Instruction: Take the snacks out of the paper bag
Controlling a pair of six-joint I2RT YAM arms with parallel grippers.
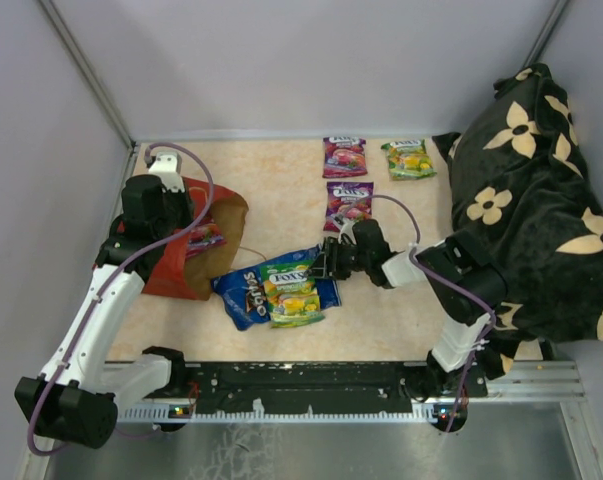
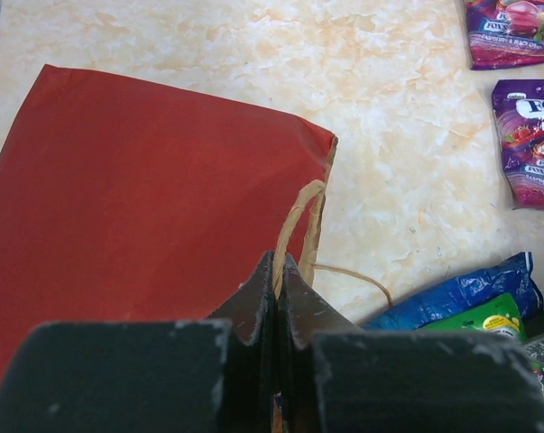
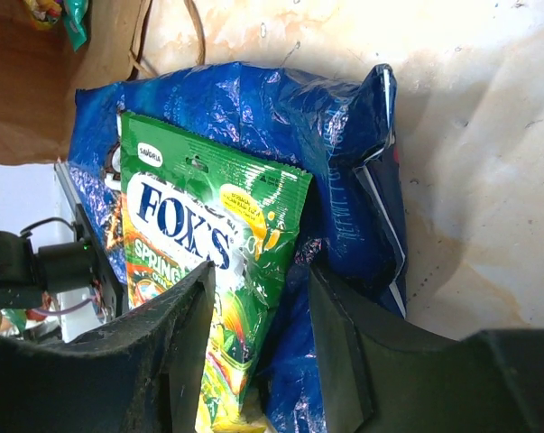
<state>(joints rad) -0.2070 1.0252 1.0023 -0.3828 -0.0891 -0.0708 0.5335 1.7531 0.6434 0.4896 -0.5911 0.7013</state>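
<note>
The red paper bag lies on its side at nine o'clock on the table, mouth toward three. The left gripper is clamped on its handle. At the bag's four o'clock a green packet lies on the blue chip bag. The right gripper straddles the packet with its jaws partly apart; I cannot tell whether they pinch it.

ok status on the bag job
Left gripper shut on paper bag handle. Right gripper open, astride green packet on blue chip bag. Purple packet showing inside bag. Nothing blocking.
</note>
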